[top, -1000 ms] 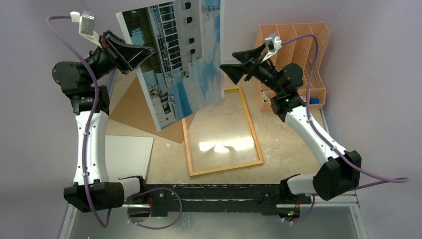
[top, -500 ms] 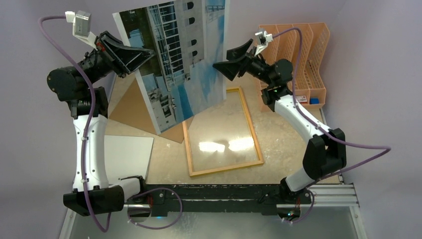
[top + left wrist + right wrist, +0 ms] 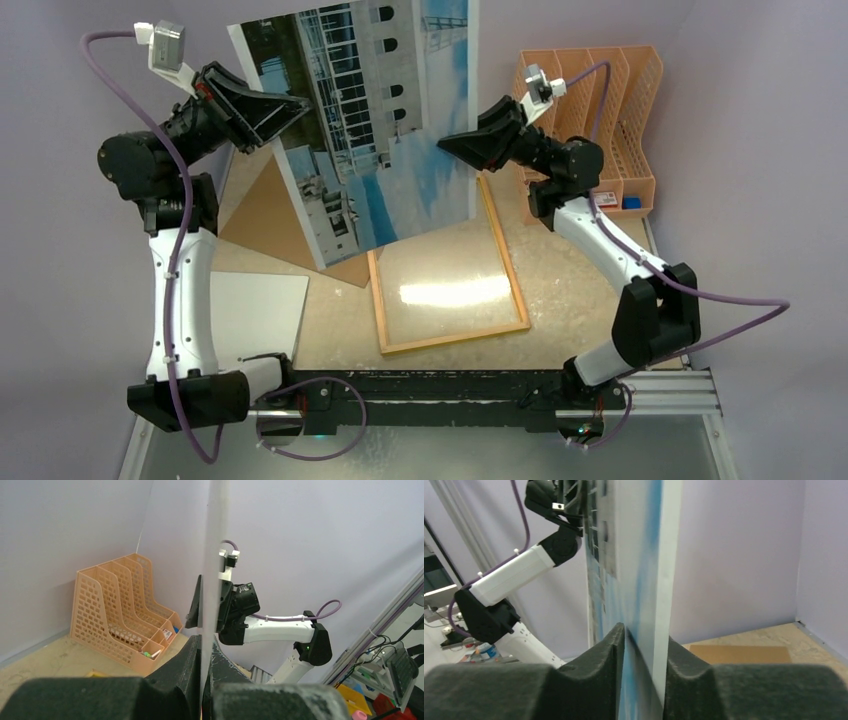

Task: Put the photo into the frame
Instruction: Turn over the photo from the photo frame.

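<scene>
One photo (image 3: 385, 120) upright, pinched by left fingers (image 3: 270, 105) and right fingers (image 3: 470, 146); one frame (image 3: 455, 337) flat on bench (image 3: 565, 275)

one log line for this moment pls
photo: held off the table | left gripper: shut on its left edge | right gripper: astride its right edge, grip unclear | frame: flat on table, no photo in it

Photo (image 3: 370, 130) above frame (image 3: 455, 337), rack (image 3: 640, 130) to right

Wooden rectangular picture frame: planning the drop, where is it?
Top view: the frame lies flat centrally, partly under the raised building photo, between brown backing board (left) and peach file rack (right).
</scene>
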Robot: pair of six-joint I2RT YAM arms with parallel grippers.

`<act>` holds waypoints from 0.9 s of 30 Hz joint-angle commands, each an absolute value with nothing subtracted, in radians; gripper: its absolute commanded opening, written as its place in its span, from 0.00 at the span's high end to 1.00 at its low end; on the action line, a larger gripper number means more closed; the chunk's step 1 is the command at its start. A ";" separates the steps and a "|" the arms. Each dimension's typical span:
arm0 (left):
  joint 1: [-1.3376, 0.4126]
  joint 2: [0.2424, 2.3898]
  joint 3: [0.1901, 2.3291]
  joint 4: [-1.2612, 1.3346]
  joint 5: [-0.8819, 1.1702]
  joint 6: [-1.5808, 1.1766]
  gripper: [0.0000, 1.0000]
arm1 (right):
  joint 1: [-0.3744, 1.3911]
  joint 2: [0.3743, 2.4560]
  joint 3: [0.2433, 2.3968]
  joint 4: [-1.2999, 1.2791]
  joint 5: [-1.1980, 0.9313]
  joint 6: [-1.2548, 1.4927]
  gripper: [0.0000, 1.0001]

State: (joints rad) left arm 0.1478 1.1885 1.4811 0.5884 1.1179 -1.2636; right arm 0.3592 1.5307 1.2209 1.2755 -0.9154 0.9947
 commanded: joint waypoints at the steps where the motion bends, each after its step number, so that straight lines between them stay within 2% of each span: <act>1: 0.142 1.202 1.470 0.598 1.082 -1.267 1.00 | 0.359 1.467 1.199 1.313 -0.942 1.010 0.76; 7: 0.142 1.212 1.470 0.484 1.062 -1.181 1.00 | 0.359 1.407 1.161 1.090 -0.871 0.882 0.99; 8: 0.142 1.215 1.468 0.467 1.058 -1.169 0.95 | 0.359 1.396 1.161 1.038 -0.846 0.853 1.00; 11: 0.143 1.226 1.442 0.459 1.057 -1.164 0.65 | 0.359 1.364 1.168 0.857 -0.764 0.772 1.00; 14: 0.142 1.228 1.394 0.426 1.050 -1.136 0.43 | 0.359 1.334 1.184 0.676 -0.686 0.708 1.00; 17: 0.143 1.218 1.349 0.258 0.999 -0.970 0.34 | 0.358 1.307 1.195 0.498 -0.595 0.665 1.00; 22: 0.143 1.232 1.323 -0.208 0.775 -0.638 0.20 | 0.357 1.237 1.222 0.143 -0.430 0.585 1.00; 24: 0.143 1.253 1.301 -0.293 0.696 -0.585 0.15 | 0.357 1.212 1.242 0.026 -0.351 0.564 1.00; 27: 0.143 1.276 1.260 -0.362 0.612 -0.553 0.12 | 0.356 1.206 1.305 -0.171 -0.301 0.516 1.00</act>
State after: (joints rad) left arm 0.1471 1.2488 1.3037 -0.1432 0.7837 -0.7105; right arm 0.3588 1.2514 1.1934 0.1310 -0.4469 0.6090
